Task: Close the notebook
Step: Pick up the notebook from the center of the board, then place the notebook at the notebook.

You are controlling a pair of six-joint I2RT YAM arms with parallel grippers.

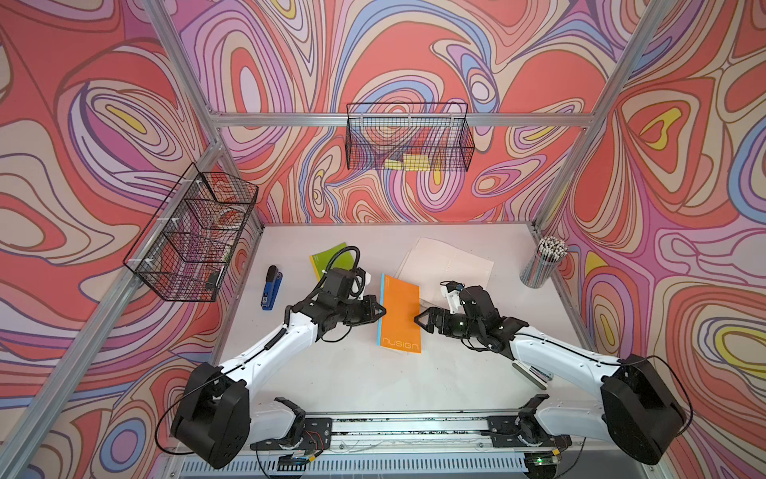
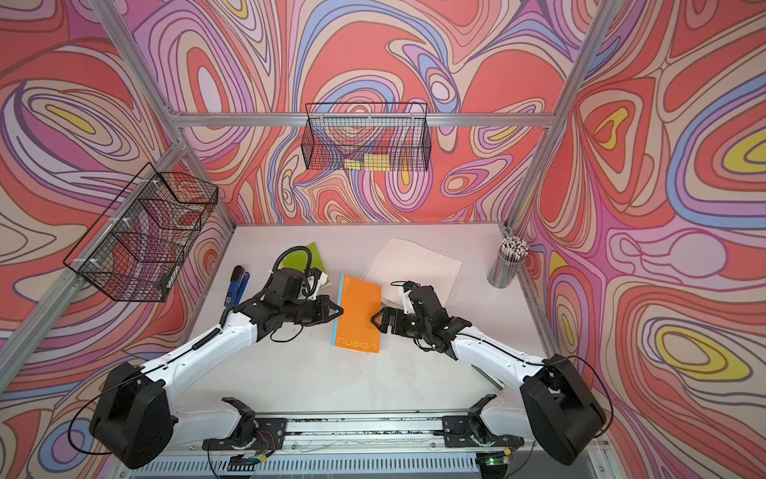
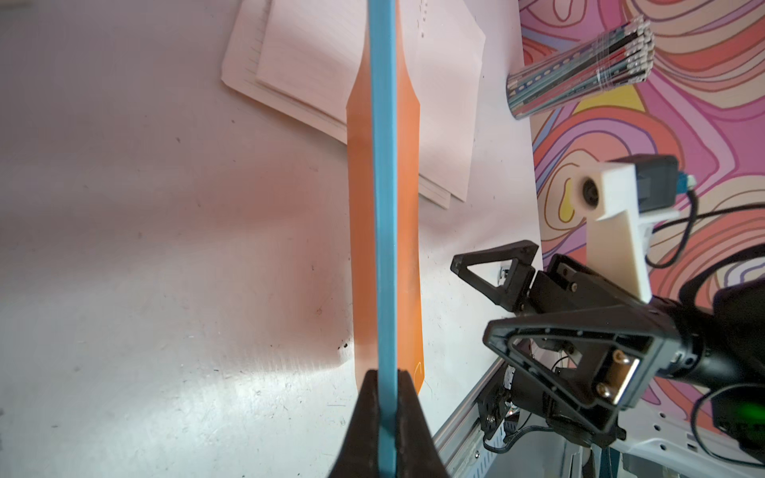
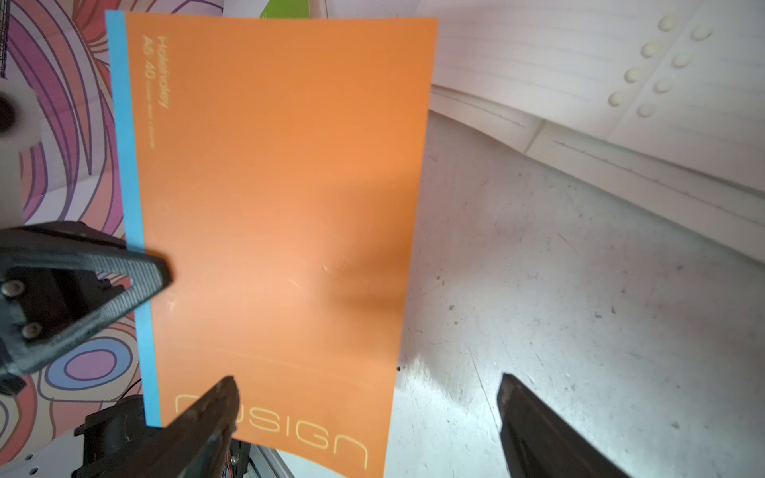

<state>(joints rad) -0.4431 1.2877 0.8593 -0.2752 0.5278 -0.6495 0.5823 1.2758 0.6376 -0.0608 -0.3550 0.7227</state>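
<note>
**Orange notebook closed, left tool on spine**

Blue stapler [image 1: 271, 287] sits at the left, green notebook [image 1: 331, 254] behind the left arm. Left tool [image 1: 382, 311] is clamped on the blue spine edge of the orange notebook [image 1: 400, 315], cover shut, mid-surface [image 1: 352, 373]. Right tool [image 1: 419, 319] sits just beside the free edge, jaws apart, contact unclear. Open lined notebook [image 1: 447, 259] behind it, pencil cup [image 1: 543, 265] far right.

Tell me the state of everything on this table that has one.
orange notebook: closed, held in the air by its spine.
left hand: shut on orange notebook.
right hand: open, beside its free edge.
white notebook: open, flat.
green notebook: closed.
stapler: closed.
pencil cup: upright, full.
</note>
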